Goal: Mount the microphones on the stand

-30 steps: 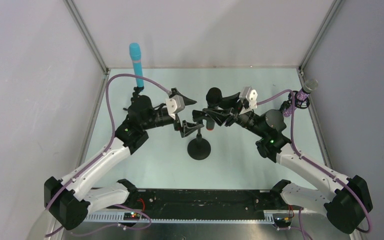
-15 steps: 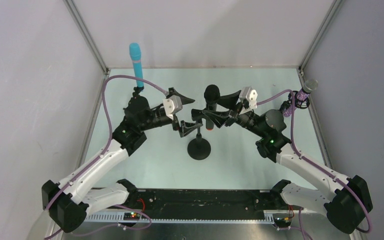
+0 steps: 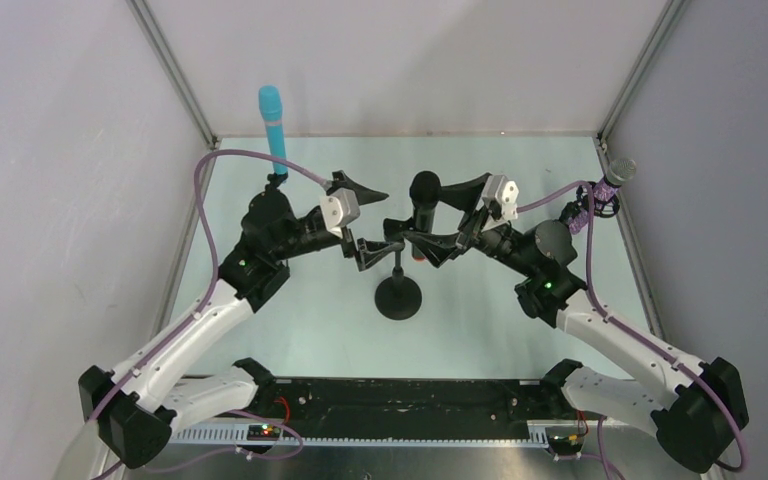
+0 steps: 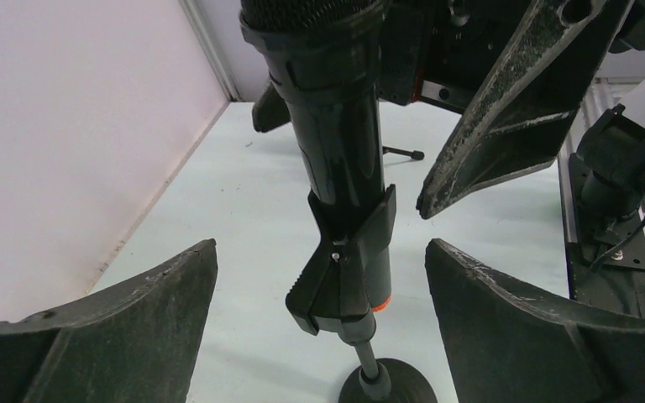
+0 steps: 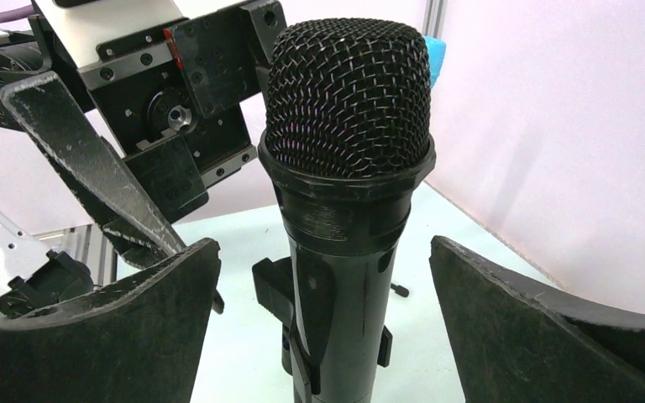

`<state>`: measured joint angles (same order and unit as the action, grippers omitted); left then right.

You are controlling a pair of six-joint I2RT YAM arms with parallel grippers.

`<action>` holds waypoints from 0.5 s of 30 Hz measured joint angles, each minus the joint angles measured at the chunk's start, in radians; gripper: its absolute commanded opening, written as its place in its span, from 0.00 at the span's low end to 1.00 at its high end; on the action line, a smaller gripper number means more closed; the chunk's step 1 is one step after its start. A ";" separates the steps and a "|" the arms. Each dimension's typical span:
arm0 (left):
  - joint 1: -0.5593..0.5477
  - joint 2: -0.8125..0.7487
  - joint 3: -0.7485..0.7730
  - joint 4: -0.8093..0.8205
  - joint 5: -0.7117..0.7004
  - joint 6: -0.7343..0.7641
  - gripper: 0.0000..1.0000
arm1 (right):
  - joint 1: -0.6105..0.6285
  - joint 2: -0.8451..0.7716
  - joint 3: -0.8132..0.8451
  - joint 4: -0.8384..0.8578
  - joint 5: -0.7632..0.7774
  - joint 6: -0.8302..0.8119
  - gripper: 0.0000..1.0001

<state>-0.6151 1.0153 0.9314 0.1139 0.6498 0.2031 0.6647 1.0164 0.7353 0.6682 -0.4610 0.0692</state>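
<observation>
**Right gripper (image 5: 323, 252) released the black microphone (image 3: 423, 200), leaving it upright in the middle stand (image 3: 398, 296).**

A second earlier the right gripper was clamped on the black microphone. Its fingers now stood wide apart on either side of the body, touching nothing. The microphone stayed vertical by itself, its lower body seated in the stand's clip (image 4: 344, 269) at the middle of the table (image 3: 480, 330). The left gripper (image 4: 322, 252) was also spread open, flanking the clip without gripping it. The cyan microphone (image 3: 272, 125) stood mounted at the far left and the purple microphone (image 3: 610, 185) at the far right. All three appeared attached, so probably only backing both arms away without nudging the stand remained.
</observation>
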 measured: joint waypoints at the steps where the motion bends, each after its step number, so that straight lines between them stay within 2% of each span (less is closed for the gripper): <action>1: 0.000 -0.002 0.003 0.000 0.000 0.000 0.92 | 0.000 -0.005 0.000 -0.009 0.000 0.000 0.99; 2: 0.000 -0.003 0.007 0.000 0.000 0.000 0.87 | 0.000 -0.010 0.000 -0.016 0.000 0.000 1.00; 9: 0.000 -0.008 0.032 -0.014 -0.012 0.007 0.72 | -0.006 -0.056 0.000 -0.096 -0.003 -0.002 1.00; 15: 0.000 0.012 0.145 -0.127 -0.048 0.008 0.66 | -0.024 -0.111 0.000 -0.208 -0.011 -0.019 0.99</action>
<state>-0.6151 1.0271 1.0760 -0.0132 0.6022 0.2115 0.6403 0.9058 0.7349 0.4606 -0.4721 0.0505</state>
